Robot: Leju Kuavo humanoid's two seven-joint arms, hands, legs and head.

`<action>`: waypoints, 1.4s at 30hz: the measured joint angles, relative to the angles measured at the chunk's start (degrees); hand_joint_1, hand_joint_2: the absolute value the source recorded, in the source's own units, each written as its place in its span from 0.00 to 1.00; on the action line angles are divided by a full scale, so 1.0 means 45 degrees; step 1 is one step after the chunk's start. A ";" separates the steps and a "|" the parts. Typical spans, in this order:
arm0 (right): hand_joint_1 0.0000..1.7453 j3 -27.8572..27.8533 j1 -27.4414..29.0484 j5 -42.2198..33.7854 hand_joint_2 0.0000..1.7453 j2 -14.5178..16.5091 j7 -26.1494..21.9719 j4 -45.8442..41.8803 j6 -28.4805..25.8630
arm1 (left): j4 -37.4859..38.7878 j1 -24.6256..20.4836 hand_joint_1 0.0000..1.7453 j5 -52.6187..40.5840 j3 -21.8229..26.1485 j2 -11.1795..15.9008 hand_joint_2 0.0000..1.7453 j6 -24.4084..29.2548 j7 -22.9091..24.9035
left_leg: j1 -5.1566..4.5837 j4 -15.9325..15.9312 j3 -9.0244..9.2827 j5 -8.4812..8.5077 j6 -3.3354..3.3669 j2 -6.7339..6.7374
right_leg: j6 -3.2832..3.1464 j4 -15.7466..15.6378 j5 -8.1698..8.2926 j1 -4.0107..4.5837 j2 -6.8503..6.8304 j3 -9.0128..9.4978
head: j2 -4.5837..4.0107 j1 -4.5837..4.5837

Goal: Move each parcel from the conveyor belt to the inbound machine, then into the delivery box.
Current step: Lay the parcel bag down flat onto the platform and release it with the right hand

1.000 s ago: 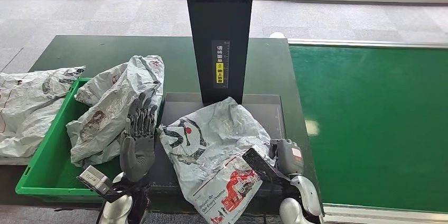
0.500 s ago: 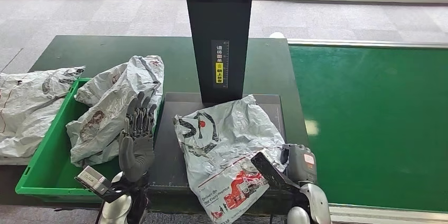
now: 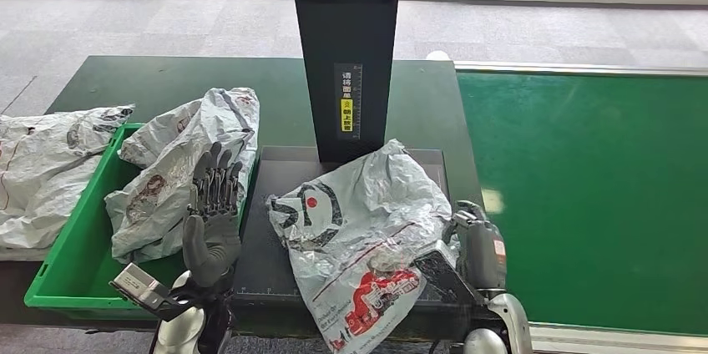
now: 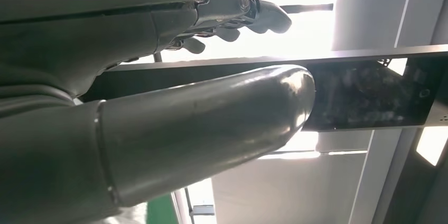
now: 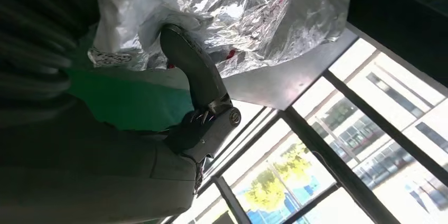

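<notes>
Grey plastic parcel (image 3: 363,233) lies crumpled on the dark plate of the inbound machine (image 3: 271,204), its printed lower end hanging over the plate's near edge. Your right hand (image 3: 467,245) is at the parcel's right edge; in the right wrist view the thumb (image 5: 193,73) presses into the wrinkled film. Right forearm comes up from below, hand at the plate's right side with the green conveyor belt (image 3: 593,195) just beyond it.

Straight ahead of both hands you have the machine's black column (image 3: 346,53) standing upright at the back of the plate, the parcel's far end nearly at its foot.

Left hand (image 3: 213,220) is raised, palm facing toward you, fingers (image 3: 215,179) straight up and apart, holding nothing. It sits at the plate's left edge, well apart from the parcel on the plate. Directly past it a second grey parcel (image 3: 188,170) lies over the right wall of the green delivery box (image 3: 71,266), and further left of that a third parcel (image 3: 42,170) is draped outside the box on the dark green surface (image 3: 167,78).
</notes>
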 joint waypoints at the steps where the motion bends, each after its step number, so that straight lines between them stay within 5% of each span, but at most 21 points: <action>1: 0.00 -0.0066 0.0096 -0.0489 0.00 0.0048 -0.0414 -0.0311 -0.0084 | -0.0005 -0.0001 0.00 0.0000 0.0002 -0.0005 0.00 -0.0004 0.0000 | 0.0000 0.0000 -0.0001 0.0000 0.0000 0.0000 | 0.0000 0.0000 0.0000 0.0000 -0.0001 0.0000 | 0.0000 0.0000; 6: 0.00 -0.0285 0.0277 -0.2819 0.00 0.0301 -0.2102 -0.1353 0.0893 | -0.0005 -0.0015 0.00 -0.0006 0.0006 -0.0023 0.00 0.0042 -0.0002 | 0.0000 0.0000 -0.0001 -0.0001 0.0000 0.0023 | 0.0000 0.0000 0.0001 0.0000 0.0017 -0.0005 | 0.0000 0.0000; 17: 0.00 -0.0406 0.0469 -0.4433 0.00 0.0532 -0.3554 -0.2002 0.2588 | 0.0000 0.0055 0.00 -0.0111 0.0006 -0.0050 0.00 0.0027 0.0044 | 0.0000 0.0000 -0.0001 0.0000 0.0000 0.0020 | 0.0001 0.0000 0.0001 0.0000 0.0014 -0.0005 | 0.0000 0.0000; 26: 0.00 -0.0760 0.1058 -0.7674 0.00 0.0565 -0.4350 -0.3668 0.4428 | 0.0233 -0.0035 0.00 -0.1600 -0.0081 -0.0294 0.00 0.1708 0.0732 | -0.0002 0.0000 -0.0002 -0.0004 0.0003 0.0032 | 0.0002 -0.0004 0.0001 -0.0002 0.0026 -0.0016 | 0.0000 0.0000; 42: 0.00 -0.1383 0.1128 -0.5417 0.00 0.0970 -0.3968 -0.3805 0.2691 | 0.0248 -0.0133 0.00 -0.1602 -0.0630 -0.0263 0.00 0.3060 0.0165 | -0.0001 0.0000 -0.0004 0.0000 0.0000 0.0029 | 0.0002 -0.0001 0.0004 -0.0001 0.0024 -0.0008 | 0.0000 0.0000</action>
